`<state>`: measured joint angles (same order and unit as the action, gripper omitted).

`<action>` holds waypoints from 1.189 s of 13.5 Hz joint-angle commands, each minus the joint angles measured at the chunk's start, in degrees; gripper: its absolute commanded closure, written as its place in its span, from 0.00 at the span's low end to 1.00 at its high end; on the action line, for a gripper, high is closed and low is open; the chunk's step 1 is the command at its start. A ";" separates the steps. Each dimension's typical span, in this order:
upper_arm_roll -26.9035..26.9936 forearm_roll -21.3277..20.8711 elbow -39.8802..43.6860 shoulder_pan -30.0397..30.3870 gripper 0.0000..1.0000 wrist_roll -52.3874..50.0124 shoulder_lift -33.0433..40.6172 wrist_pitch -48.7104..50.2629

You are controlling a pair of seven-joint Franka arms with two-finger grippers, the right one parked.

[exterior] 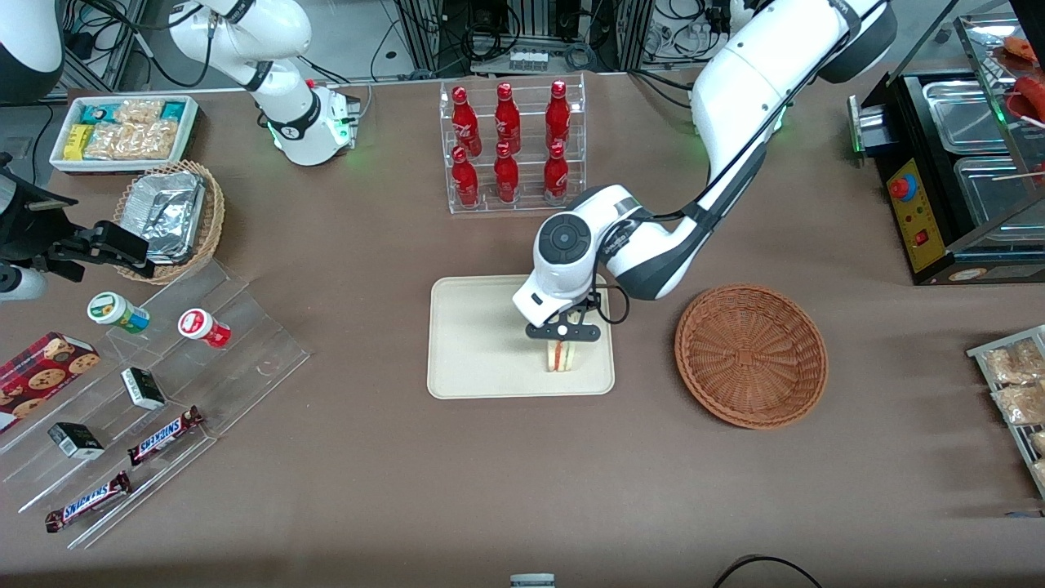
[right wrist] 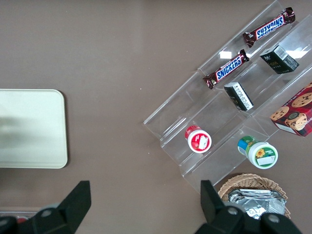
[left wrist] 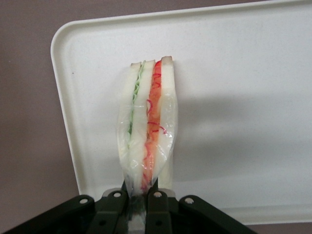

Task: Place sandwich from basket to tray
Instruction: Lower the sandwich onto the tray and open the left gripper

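My gripper point(exterior: 562, 336) is over the cream-white tray point(exterior: 473, 343), at the tray's end nearest the basket. It is shut on the sandwich point(exterior: 558, 356), a plastic-wrapped wedge of white bread with red and green filling. In the left wrist view the sandwich point(left wrist: 148, 124) stands on edge between the fingers point(left wrist: 157, 197), its tip down on or just above the tray point(left wrist: 243, 97); I cannot tell if it touches. The reddish-brown wicker basket point(exterior: 751, 354) is empty, beside the tray toward the working arm's end of the table.
A clear rack of red bottles point(exterior: 510, 147) stands farther from the front camera than the tray. A stepped acrylic shelf point(exterior: 163, 392) with snacks, a light wicker basket of foil trays point(exterior: 170, 216) and a white bin point(exterior: 122, 131) lie toward the parked arm's end. A black appliance point(exterior: 955, 171) and bagged pastries point(exterior: 1012, 384) lie toward the working arm's end.
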<state>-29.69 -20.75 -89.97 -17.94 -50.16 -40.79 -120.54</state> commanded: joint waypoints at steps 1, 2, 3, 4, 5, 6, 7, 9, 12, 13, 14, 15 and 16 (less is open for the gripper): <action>0.68 -1.93 3.48 -1.49 0.95 -2.23 -2.45 0.57; 0.68 -1.93 3.49 -1.49 0.76 -2.23 -2.54 0.57; 0.68 -1.93 3.57 -1.49 0.54 -2.23 -2.54 0.57; 0.68 -1.84 3.57 -1.49 0.40 -2.23 -2.54 0.57; 0.68 -1.84 3.57 -1.49 0.17 -2.23 -2.54 0.57; 0.68 -1.84 3.57 -1.49 0.01 -2.31 -2.45 0.57; 0.68 -1.58 3.57 -1.49 0.00 -2.58 -2.36 0.57; 0.68 -1.66 4.62 -1.49 0.00 -4.68 -2.28 0.83; 0.68 -1.40 5.94 -1.31 0.00 -7.23 -1.66 1.18; 0.68 -1.32 6.64 -1.05 0.00 -7.85 -1.57 1.18; 0.59 -1.05 7.69 -0.96 0.00 -8.11 -1.22 1.27; 0.59 -0.88 8.49 -0.87 0.00 -8.38 -0.87 1.70; 0.59 -1.05 8.58 -0.78 0.00 -8.47 -0.08 3.54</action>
<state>-29.54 -21.34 -82.80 -18.22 -57.09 -42.24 -119.89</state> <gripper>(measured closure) 0.000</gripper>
